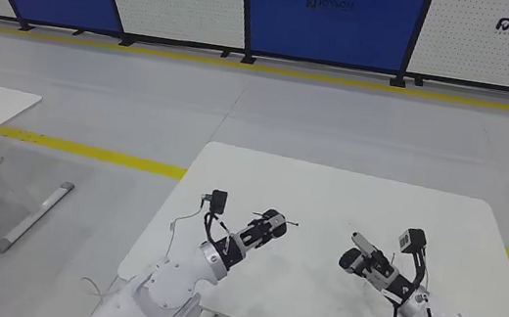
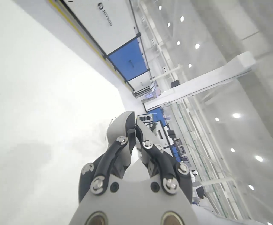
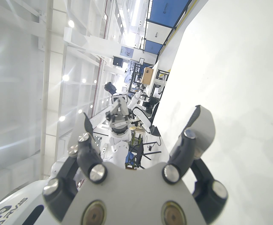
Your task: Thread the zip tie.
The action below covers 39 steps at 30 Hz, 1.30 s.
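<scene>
Through my overhead camera I saw a white counter (image 1: 348, 197) with both arms held low over its near half. The left pincer (image 1: 273, 225) was closed on the zip tie (image 1: 289, 224), a thin dark strip whose free end stuck out of the pincer toward the right arm. From the left wrist camera, its pads (image 2: 130, 129) were nearly touching, with a small dark piece nipped between them near the tips. The right pincer (image 3: 141, 111) was spread wide and held nothing. It sat well apart from the left one, facing it across a bare stretch of counter. The tie was too thin for me to make out its head or any loop. I judged the task to be at an early stage: the tie was picked up, but its tail was not yet fed through the head. The right pincer had yet to take hold of the other end.
</scene>
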Motion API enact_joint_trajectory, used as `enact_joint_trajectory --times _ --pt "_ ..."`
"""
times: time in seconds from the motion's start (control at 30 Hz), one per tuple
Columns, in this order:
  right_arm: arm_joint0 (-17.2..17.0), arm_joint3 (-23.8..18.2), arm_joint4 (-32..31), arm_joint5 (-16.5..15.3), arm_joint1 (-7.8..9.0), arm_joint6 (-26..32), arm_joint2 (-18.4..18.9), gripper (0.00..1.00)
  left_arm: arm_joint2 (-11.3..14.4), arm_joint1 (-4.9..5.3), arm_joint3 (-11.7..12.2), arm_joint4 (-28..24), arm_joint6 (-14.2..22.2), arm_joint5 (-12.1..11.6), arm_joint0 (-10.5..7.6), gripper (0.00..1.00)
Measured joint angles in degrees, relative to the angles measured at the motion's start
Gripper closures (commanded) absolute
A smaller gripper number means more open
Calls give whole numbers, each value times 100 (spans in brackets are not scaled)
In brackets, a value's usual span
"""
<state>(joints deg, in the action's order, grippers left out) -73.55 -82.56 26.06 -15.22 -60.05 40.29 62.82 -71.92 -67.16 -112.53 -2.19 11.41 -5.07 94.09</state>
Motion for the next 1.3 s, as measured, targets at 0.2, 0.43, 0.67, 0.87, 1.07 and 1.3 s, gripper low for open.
enact_joint_trajectory --times 0.2,0.43,0.67,0.87,1.07,1.3 --pt "0 0 0 0 0 0 0 0 -378 36 -1089 -193 -148 -297 419 100" --pt "0 0 0 0 0 0 0 0 -677 80 -1857 -257 24 -577 913 100" --pt "0 0 0 0 0 0 0 0 -815 96 -1931 -227 80 -699 1118 100" --pt "0 0 0 0 0 0 0 0 -796 104 -1609 -75 164 -417 1113 100" --pt "0 0 0 0 0 0 0 0 -450 77 -702 12 305 -38 662 100" --pt "0 0 0 0 0 0 0 0 117 24 342 480 320 168 120 100"
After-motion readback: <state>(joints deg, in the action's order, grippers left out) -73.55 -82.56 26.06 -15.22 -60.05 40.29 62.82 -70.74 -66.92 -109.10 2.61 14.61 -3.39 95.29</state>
